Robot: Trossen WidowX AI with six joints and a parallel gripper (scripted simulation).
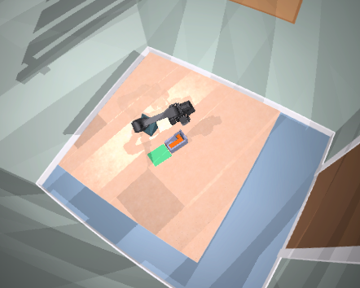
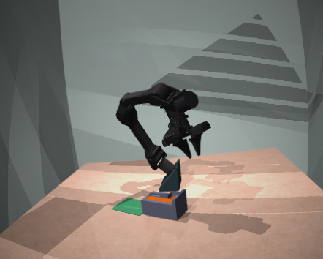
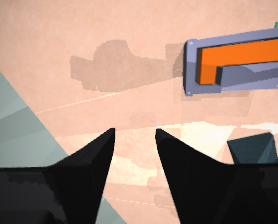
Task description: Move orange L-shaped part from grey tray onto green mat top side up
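Approach step. Tool hangs above counter, behind tray, fingers partly open, holding nothing. Orange part sits in tray pocket, seemingly flush. Next: descend onto L-shaped end, press. Green mat beside tray.

wrist: grey tray cut off right | green mat perhaps a sliver

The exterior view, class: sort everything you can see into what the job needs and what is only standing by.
Needed for the job:
- orange L-shaped part
- grey tray
- green mat
- gripper, partly open, holding nothing

Only standing by:
- dark teal base block under the arm
- grey wall beyond the floor's edge
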